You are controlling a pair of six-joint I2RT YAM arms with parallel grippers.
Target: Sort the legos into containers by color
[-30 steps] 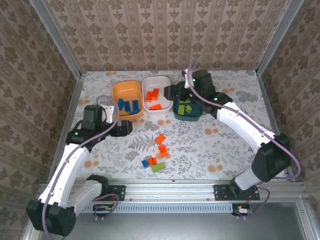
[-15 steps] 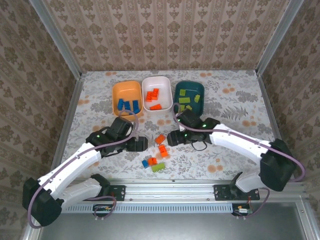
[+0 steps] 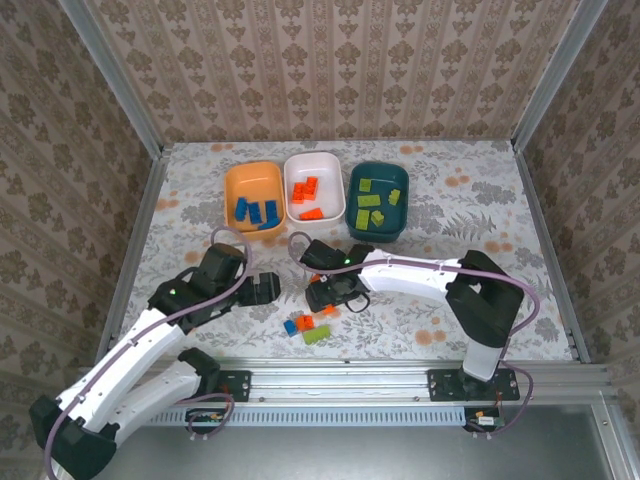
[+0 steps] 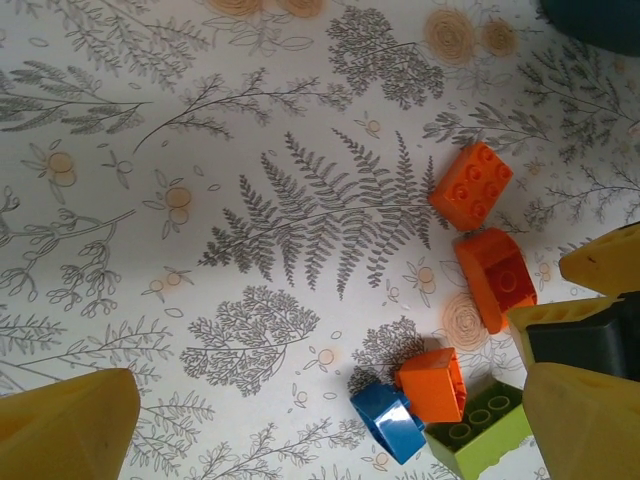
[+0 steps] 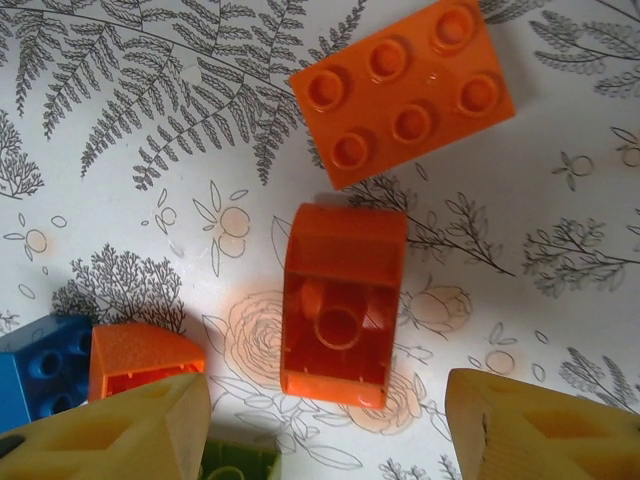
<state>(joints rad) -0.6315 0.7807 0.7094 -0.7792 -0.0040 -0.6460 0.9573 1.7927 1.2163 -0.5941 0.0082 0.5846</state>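
Bracketing the near end of the overturned hollow orange plastic brick [image 5: 340, 305]: right gripper [image 5: 325, 425], jaws apart, gripping nothing. Brick's long axis runs straight ahead between them.

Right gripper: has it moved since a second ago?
Yes. From over the dark teal tub, the right gripper came nearer and leftward; it now hangs over a loose orange brick in front of the white tub.
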